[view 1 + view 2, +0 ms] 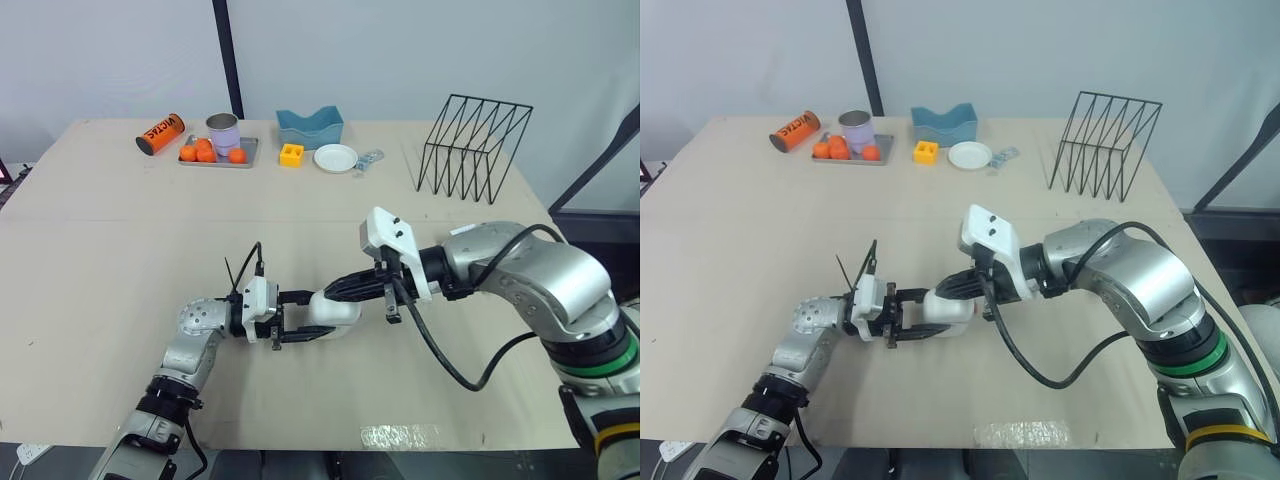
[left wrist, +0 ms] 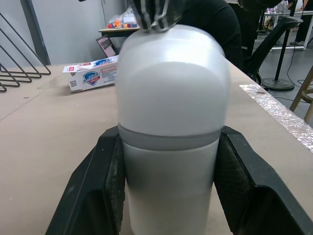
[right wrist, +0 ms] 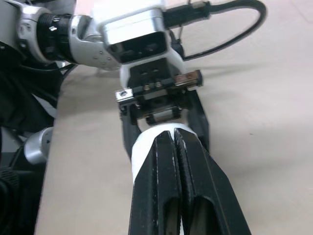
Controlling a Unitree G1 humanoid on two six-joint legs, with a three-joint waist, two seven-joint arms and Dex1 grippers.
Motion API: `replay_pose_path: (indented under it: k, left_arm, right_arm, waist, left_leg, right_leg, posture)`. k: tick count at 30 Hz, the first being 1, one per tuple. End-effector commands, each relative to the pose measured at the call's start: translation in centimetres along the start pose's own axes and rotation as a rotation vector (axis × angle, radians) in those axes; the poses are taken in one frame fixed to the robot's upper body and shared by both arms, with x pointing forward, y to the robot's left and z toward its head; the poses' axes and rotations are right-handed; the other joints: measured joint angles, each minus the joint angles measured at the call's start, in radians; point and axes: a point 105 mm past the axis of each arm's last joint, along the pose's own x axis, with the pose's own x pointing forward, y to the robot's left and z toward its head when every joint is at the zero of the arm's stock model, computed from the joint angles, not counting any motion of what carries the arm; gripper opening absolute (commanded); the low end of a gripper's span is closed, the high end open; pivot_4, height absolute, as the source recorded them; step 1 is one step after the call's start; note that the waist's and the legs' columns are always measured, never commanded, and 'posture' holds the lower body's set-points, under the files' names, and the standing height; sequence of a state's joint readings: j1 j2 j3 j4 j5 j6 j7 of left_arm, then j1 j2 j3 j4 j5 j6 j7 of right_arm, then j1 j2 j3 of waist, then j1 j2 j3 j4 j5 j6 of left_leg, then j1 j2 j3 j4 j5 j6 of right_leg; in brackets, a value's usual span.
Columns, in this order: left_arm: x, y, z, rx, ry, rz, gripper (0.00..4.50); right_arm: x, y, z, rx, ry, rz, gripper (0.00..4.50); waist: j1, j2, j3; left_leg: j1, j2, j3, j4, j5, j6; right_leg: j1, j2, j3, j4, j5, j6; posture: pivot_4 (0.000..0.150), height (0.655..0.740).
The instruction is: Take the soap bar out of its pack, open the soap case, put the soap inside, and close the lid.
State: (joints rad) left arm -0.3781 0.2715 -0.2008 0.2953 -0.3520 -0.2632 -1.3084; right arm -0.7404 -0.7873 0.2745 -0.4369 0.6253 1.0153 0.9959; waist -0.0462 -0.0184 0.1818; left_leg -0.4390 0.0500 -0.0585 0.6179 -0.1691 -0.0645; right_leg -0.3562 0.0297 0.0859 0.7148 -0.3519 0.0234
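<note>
Nearest me, my left gripper (image 1: 300, 316) is clamped on the white rounded plastic soap case (image 1: 337, 311). One black finger runs down each flank, and the case sits low by the tan tabletop (image 1: 100, 300), right in front of me. From the opposite end, my right gripper (image 1: 338, 291) has its two black fingers pressed together with nothing between them. Their tips sit on top of the case, well above the grey seam band.

I read this as working the lid, either prising it up or pushing it home. I can't say which, because the shell hides whether the soap is inside.

Either way the plan is the same. The left grip holds firm below the seam so it doesn't pin the lid. The right tips act on the upper half only, gently, or this smooth shell squirts free.

Further off, the blue-and-white printed cardboard soap pack (image 2: 93, 77) lies on the table. At the far edge are the metal tray of orange fruit (image 1: 218, 155) and the black wire rack (image 1: 472, 145), well clear of the work
</note>
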Motion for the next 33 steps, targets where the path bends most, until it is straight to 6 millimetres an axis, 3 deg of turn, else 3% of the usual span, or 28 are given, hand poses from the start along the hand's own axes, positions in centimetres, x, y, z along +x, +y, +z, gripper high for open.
replay_pose_path:
  k: [1, 10, 33]
  left_arm:
    - [-0.1, 0.0, 0.5, 0.029, 0.001, -0.002, 1.94]
    - [-0.2, 0.0, 0.5, 0.03, 0.003, -0.006, 1.94]
    - [-0.2, 0.0, 0.6, 0.033, 0.005, -0.003, 1.94]
  right_arm:
    - [0.0, -0.2, -1.6, 0.043, 0.056, -0.019, 0.09]
    - [-0.4, 0.2, -0.7, 0.035, 0.029, -0.008, 0.09]
    - [0.2, -0.4, -5.6, 0.131, 0.117, -0.046, 0.09]
  waist:
    - [0.0, 0.0, 0.0]
    - [0.0, 0.0, 0.0]
    - [0.0, -0.002, -0.002]
  left_leg:
    - [0.0, 0.0, 0.0, 0.0, 0.0, 0.0]
    - [0.0, 0.0, 0.0, 0.0, 0.0, 0.0]
    - [0.003, 0.0, 0.0, 0.0, 0.0, 0.0]
  right_leg:
    - [0.0, 0.0, 0.0, 0.0, 0.0, 0.0]
    - [0.0, 0.0, 0.0, 0.0, 0.0, 0.0]
    - [0.003, 0.0, 0.0, -0.001, -0.001, 0.001]
  posture:
    - [0.15, 0.74]
    - [0.15, 0.74]
    - [0.15, 0.74]
